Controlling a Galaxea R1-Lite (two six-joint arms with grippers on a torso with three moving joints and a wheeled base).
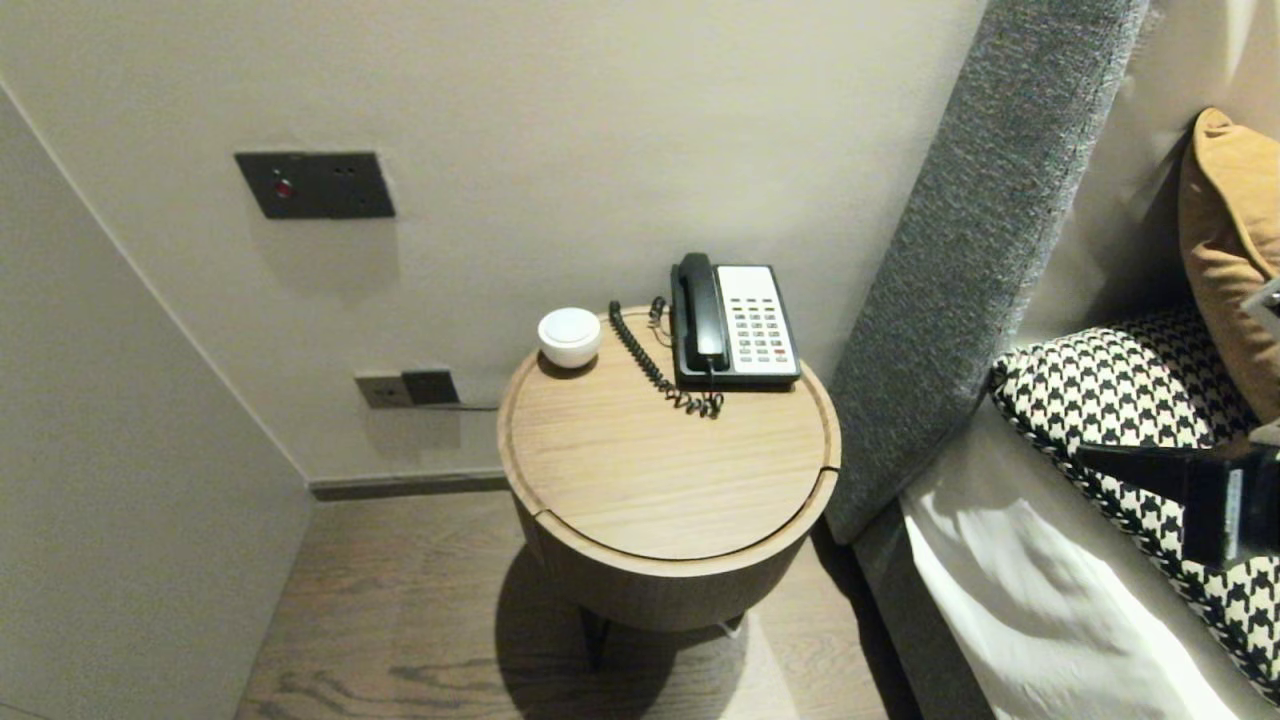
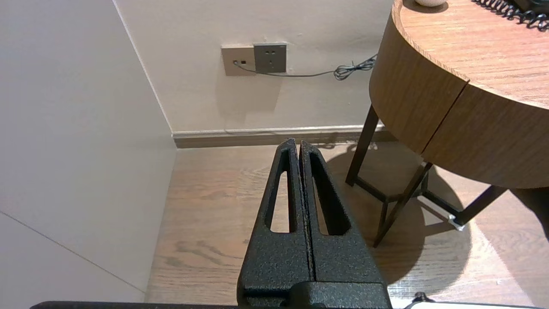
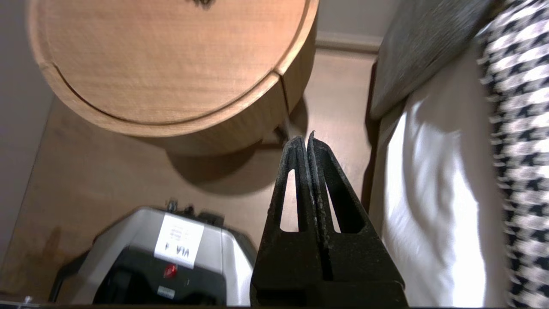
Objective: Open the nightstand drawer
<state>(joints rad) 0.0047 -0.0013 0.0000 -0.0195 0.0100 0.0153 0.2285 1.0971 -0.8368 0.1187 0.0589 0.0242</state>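
Observation:
A round wooden bedside table [image 1: 660, 470] carries a black-and-white desk telephone [image 1: 735, 322] at its back edge, with the handset [image 1: 700, 305] on its cradle. Its coiled cord [image 1: 650, 365] lies on the tabletop. A small white round object [image 1: 569, 336] sits at the back left. My right gripper [image 1: 1082, 455] is shut and empty, hovering over the bed to the right of the table. In the right wrist view it [image 3: 302, 139] points past the table's front rim [image 3: 171, 124]. My left gripper [image 2: 296, 143] is shut and empty, low over the floor, left of the table [image 2: 450, 107].
A bed with a white sheet [image 1: 1030, 600], a houndstooth pillow [image 1: 1130, 390] and a tan cushion [image 1: 1230, 240] fills the right side, behind a grey padded headboard [image 1: 960, 260]. Walls close the back and left. Wall sockets [image 1: 408, 388] sit behind the table. My base [image 3: 163, 257] stands on the wooden floor.

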